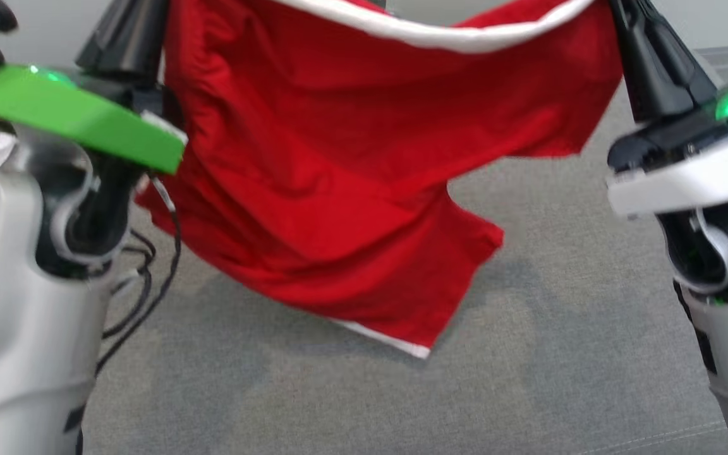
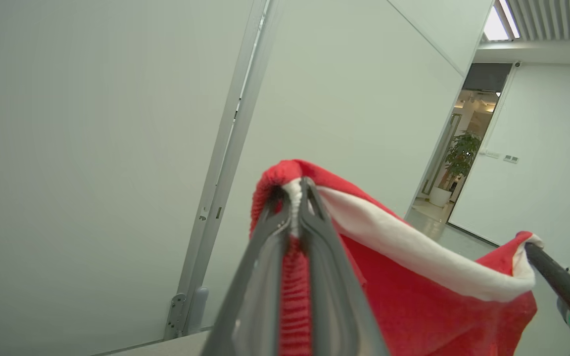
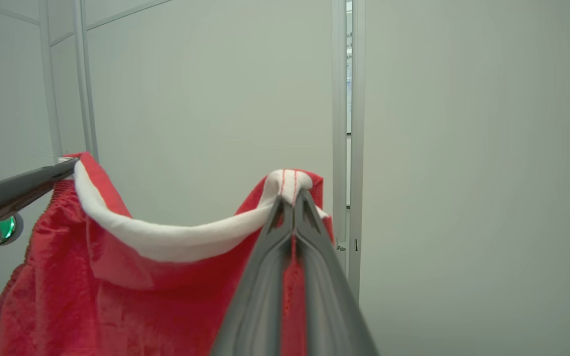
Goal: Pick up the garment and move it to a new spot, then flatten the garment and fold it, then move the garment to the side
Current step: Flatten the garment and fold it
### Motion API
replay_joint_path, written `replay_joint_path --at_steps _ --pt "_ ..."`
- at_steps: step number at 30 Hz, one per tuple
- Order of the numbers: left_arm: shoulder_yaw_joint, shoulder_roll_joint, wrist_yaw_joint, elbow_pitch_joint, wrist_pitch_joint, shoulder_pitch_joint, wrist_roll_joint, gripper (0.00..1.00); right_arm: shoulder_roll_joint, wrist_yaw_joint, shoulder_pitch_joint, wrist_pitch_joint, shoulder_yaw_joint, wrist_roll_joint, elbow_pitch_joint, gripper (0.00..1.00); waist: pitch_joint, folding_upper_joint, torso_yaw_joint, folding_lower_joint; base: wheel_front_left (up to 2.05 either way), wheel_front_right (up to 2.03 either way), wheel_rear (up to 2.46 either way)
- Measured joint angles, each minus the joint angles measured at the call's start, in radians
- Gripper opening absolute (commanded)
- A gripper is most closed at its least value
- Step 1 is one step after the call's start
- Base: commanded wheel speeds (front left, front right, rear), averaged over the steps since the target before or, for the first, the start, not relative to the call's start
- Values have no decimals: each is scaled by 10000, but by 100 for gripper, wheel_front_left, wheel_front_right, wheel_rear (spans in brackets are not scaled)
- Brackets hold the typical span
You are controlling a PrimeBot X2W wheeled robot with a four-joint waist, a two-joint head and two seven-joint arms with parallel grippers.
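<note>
The red garment [image 1: 339,189] is being held aloft by its white-trimmed edge. One end is being pinched in the closed jaws of the left gripper [image 2: 296,190] and the other end in the closed jaws of the right gripper [image 3: 293,197]. The trim is being left slack between the two grips, and the cloth is being kept hanging above the grey worktop [image 1: 560,354].

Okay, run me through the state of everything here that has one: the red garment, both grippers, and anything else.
red garment, held up off the grey surface, hanging creased and unfolded by its white-trimmed edge.
left gripper, shut on one end of that edge.
right gripper, shut on the other end.
doorway, open.
</note>
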Motion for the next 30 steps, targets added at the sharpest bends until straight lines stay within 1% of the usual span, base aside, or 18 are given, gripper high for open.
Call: replay_joint_path --at_steps 3,5,6,9,11,14,16,18,21,23,24,26,28,30 --pt "33 58 12 1210 222 -1537 186 0 313 0 -1689 -96 213 -100 1103 0 430 0 -117 0 0 0 0" --pt "94 84 -36 2119 161 -2766 393 0 610 0 -3024 -322 236 -238 1983 0 782 0 -216 0 0 0 0" --pt "104 157 -79 2566 56 -3363 677 0 780 0 -3638 -512 244 -345 2429 0 958 0 -270 0 0 0 0" --pt "194 339 -238 3816 -746 -4888 1325 0 1427 0 -5242 -1243 186 -690 3731 0 1500 0 -469 2 0 0 0" --pt "263 443 -430 4535 -1421 -5668 1551 0 1856 2 -6025 -1718 178 -811 4497 0 1862 0 -634 2 0 0 0" --pt "278 589 -658 5356 -2253 -6389 1908 0 2153 0 -6648 -2245 449 -767 5311 0 2419 0 -875 2 0 0 0" --pt "380 556 -773 6004 -2754 -6403 1787 0 2245 0 -6651 -2594 947 -577 5816 0 2847 0 -1025 2 0 0 0" --pt "318 566 -890 6592 -2955 -6096 1689 0 2301 0 -6415 -2836 1482 -420 6211 0 3252 0 -1147 3 0 0 0" --pt "242 694 -1009 7160 -3367 -5339 1344 0 2336 0 -5925 -3145 2176 -205 6713 0 3857 0 -1308 4 0 0 0" --pt "282 740 -1032 7296 -3616 -4865 1068 0 2337 0 -5590 -3266 2472 -21 6909 0 4208 0 -1394 3 0 0 0" --pt "318 732 -1043 7241 -3726 -4622 838 0 2336 0 -5414 -3313 2585 48 6949 0 4364 0 -1430 4 0 0 0" --pt "84 754 -1043 6610 -3887 -4049 362 0 2280 0 -5021 -3348 2734 167 6897 0 4655 0 -1495 4 0 0 0" --pt "-280 842 -1045 5722 -3979 -3469 -59 0 2019 0 -4580 -3361 2786 199 6615 0 4857 0 -1528 3 0 0 0" --pt "-564 1032 -1045 4778 -4056 -2704 -353 0 1687 0 -4011 -3394 2642 196 6050 0 4946 0 -1500 4 0 0 0"
